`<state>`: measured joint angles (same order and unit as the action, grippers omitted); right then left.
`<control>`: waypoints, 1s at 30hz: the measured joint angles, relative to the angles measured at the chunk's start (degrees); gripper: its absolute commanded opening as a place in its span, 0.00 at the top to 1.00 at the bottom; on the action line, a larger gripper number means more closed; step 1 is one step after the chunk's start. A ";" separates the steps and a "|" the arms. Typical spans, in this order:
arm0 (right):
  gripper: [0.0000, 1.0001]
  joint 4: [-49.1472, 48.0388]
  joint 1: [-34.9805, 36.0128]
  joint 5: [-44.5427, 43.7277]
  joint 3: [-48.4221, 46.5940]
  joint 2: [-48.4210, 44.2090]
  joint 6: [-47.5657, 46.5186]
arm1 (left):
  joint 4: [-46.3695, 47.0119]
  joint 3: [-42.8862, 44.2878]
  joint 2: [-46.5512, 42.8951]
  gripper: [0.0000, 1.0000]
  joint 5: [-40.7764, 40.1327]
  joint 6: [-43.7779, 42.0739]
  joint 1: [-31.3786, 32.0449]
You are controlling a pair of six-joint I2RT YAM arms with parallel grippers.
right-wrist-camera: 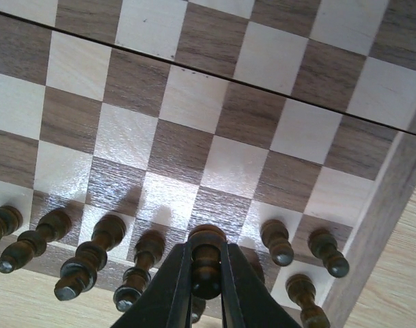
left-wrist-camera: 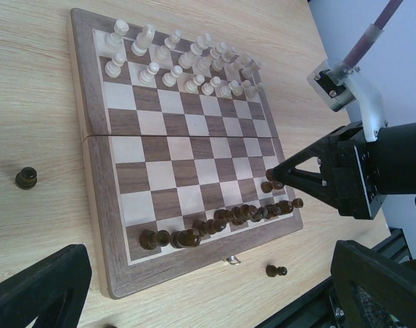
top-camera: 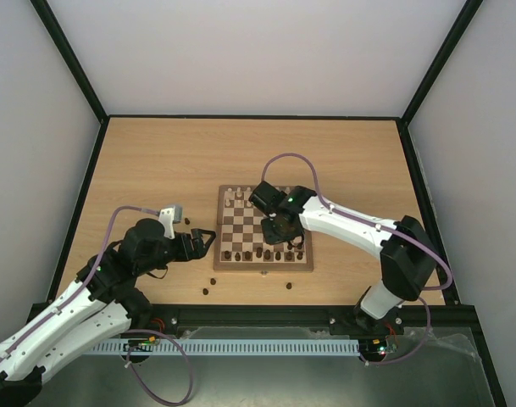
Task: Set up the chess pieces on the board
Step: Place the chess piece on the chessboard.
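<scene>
The right end effector (right-wrist-camera: 206,263), clenched on a dark brown wooden piece (right-wrist-camera: 207,237), should set it upright mid-square on the chequered wooden board (right-wrist-camera: 187,154).

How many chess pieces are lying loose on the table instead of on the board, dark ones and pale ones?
Dark pieces: 4
Pale: 0
Total: 4
</scene>
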<state>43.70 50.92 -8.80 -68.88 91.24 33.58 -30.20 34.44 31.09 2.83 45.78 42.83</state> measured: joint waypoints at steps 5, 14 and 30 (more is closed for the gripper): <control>0.92 -2.14 -0.07 1.33 0.68 1.25 -0.85 | -0.46 0.00 -0.02 0.01 -0.15 0.17 0.00; 0.92 -3.80 -0.20 1.70 2.40 4.48 -1.31 | -0.61 0.00 -0.04 0.01 -0.35 0.70 0.00; 0.89 -5.33 -0.35 1.70 5.01 4.98 -1.46 | -0.61 0.00 -0.02 0.01 -0.35 0.79 0.00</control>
<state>38.37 50.57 -7.09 -63.88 96.23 32.12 -30.81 34.44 31.07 2.48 46.57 42.83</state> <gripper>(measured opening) 0.098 0.990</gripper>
